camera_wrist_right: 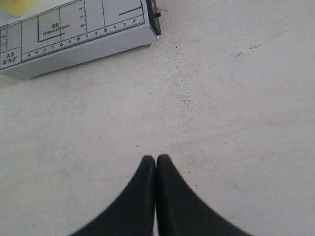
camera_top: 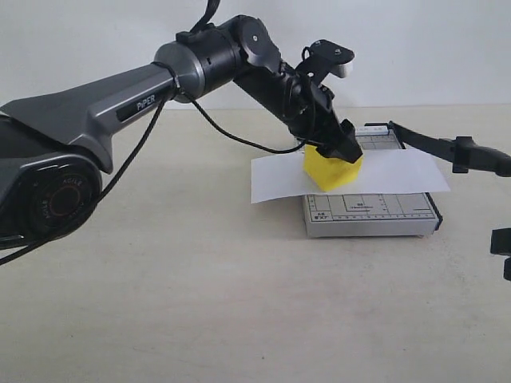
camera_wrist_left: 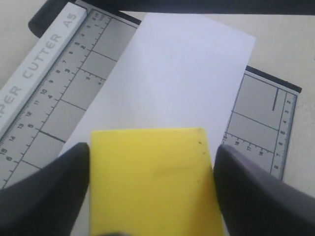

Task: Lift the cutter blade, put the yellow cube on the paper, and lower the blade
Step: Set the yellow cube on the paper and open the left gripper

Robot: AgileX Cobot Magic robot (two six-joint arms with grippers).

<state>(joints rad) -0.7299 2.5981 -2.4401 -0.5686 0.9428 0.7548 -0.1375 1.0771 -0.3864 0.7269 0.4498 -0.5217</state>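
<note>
Two grippers in view. L gripper (camera_top: 338, 153) reaches in from the left side of the exterior view, its black fingers (camera_wrist_left: 59, 184) spread to the width of the yellow cube (camera_top: 331, 171) and pressed against two opposite faces. The cube is over the middle of the paper (camera_top: 275, 179); whether its underside touches the sheet cannot be told. The paper lies across the cutter board (camera_top: 371, 215) and overhangs both sides, more on the left. The cutter blade (camera_top: 427, 144) is up, slanting from the board's far right corner toward the right edge of the view, apart from cube and L gripper. A white ruler strip (camera_wrist_left: 34, 73) marked "CUTTER A5" runs along one board edge, beside the paper.

R gripper (camera_wrist_right: 156, 160) has its fingertips pressed together w/ nothing between them. It is over the bare table (camera_top: 200, 303), near a board corner. Dark specks (camera_wrist_right: 183, 86) dot the table there. A black cable (camera_top: 231, 137) hangs under the L arm, clear of the paper.
</note>
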